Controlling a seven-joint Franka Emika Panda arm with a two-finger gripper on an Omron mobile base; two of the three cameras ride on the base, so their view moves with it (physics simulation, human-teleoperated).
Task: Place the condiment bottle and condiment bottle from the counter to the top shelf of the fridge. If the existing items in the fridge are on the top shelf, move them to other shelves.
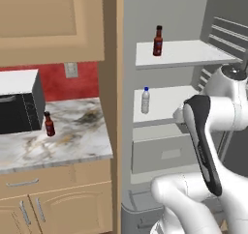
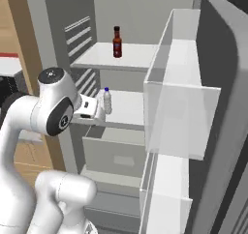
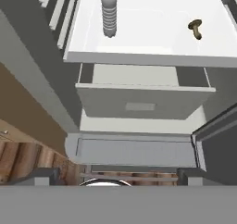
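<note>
The fingers are spread wide and empty, in front of the fridge drawer. On the shelf just above it stand a water bottle and a tan object. One sauce bottle stands on the top shelf; the other is on the counter by the microwave.

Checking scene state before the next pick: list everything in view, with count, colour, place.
condiment bottles: 2, dark red-brown with black caps; one on the fridge's top shelf, one on the counter beside the microwave
water bottle: 1, clear with blue cap; lower shelf
small object: 1, tan; lower shelf, apart from the water bottle
drawer: 1, pale grey; below the lower shelf
microwave: 1, black; on the counter
fridge door racks: white
arm: white, in front of the fridge
fingers: dark, wide apart, empty
</note>
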